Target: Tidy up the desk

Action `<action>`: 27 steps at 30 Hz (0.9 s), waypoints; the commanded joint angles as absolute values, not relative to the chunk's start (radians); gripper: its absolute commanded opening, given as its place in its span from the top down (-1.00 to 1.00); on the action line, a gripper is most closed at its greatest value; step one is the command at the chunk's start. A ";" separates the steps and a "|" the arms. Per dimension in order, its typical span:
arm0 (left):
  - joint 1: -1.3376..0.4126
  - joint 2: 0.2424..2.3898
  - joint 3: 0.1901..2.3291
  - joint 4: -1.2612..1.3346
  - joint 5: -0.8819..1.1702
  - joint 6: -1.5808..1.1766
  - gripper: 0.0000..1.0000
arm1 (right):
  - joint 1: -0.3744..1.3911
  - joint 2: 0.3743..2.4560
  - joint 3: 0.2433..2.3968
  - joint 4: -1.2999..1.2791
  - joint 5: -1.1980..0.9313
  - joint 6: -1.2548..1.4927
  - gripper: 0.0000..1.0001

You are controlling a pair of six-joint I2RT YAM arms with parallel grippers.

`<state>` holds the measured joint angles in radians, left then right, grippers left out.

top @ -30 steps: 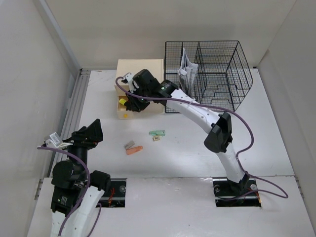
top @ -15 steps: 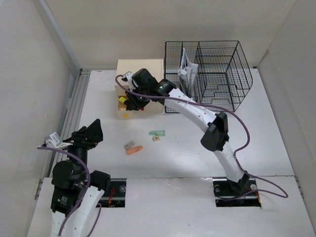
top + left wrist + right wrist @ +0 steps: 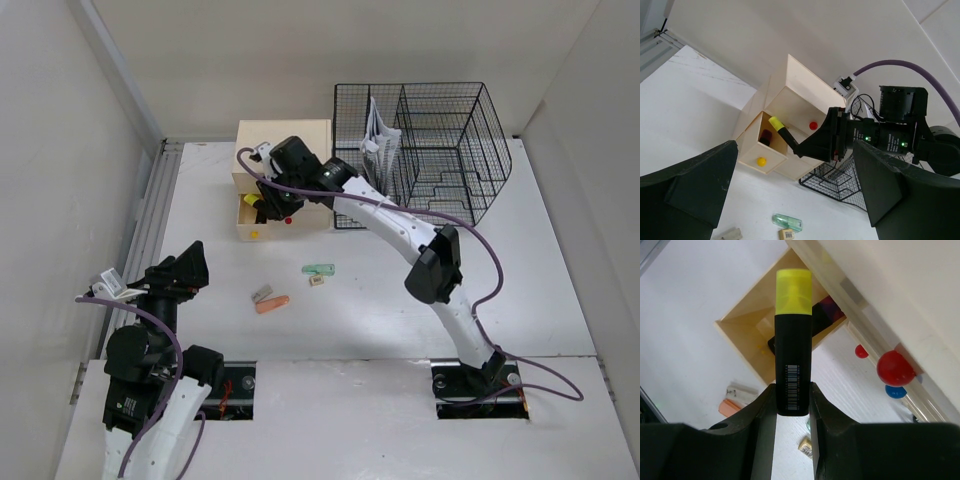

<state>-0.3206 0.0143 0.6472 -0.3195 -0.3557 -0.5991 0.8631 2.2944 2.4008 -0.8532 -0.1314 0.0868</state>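
The white desk (image 3: pixel 380 310) holds a beige drawer box (image 3: pixel 285 135) with its lower-left drawer (image 3: pixel 250 228) pulled open. My right gripper (image 3: pixel 264 208) is shut on a black highlighter with a yellow cap (image 3: pixel 793 355) and holds it over the open drawer (image 3: pixel 742 325), cap toward it; the highlighter also shows in the left wrist view (image 3: pixel 781 131). A dark pen-like thing (image 3: pixel 826 309) lies inside the drawer. My left gripper (image 3: pixel 190 265) is open and empty above the desk's left side, its fingers (image 3: pixel 695 185) framing the box.
A black wire-mesh organizer (image 3: pixel 430 150) with papers stands right of the box. An orange piece (image 3: pixel 272 304), a grey piece (image 3: pixel 262 293), a green clear piece (image 3: pixel 319 269) and a small tan piece (image 3: pixel 316 281) lie mid-desk. A ridged rail (image 3: pixel 150 220) runs along the left.
My right gripper has shifted slightly back over the open drawer with the highlighter, its elbow following. The left arm has not moved.
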 commanded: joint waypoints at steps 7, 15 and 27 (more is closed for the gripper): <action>-0.325 0.000 0.663 -0.285 -0.354 -0.581 -0.98 | 0.864 2.321 2.450 -0.830 -0.160 0.112 1.00; -0.325 0.000 0.663 -0.285 -0.354 -0.581 -0.98 | 0.864 2.321 2.459 -0.821 -0.170 0.112 0.97; -0.325 0.000 0.663 -0.285 -0.354 -0.581 -0.98 | 0.864 2.312 2.459 -0.821 -0.179 0.112 0.86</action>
